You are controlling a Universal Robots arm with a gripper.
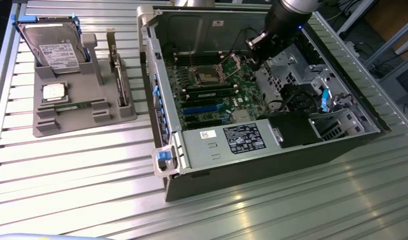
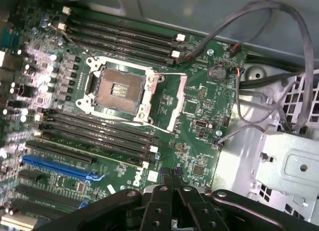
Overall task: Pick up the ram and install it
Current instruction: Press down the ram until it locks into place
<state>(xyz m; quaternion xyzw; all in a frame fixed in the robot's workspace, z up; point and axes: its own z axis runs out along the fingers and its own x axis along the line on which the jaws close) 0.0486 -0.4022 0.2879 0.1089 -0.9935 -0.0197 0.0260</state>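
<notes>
Gripper [image 2: 175, 178], wrist view: hanging close over motherboard [image 2: 199, 106], likely risking scraping CPU socket [image 2: 118, 91] or snagging grey cables [image 2: 259, 21] if lowering. Fingers pressing together, pinching nothing.

Exterior view: gripper [image 1: 256, 57] reaching inside computer case [image 1: 211, 145], far right. Ram [image 1: 74, 105] apparently lying in grey tray [image 1: 84, 120], left, well apart.

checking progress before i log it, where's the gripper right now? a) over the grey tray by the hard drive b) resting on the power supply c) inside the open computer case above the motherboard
c, the gripper hangs inside the computer case, shut, just above the motherboard.
</notes>
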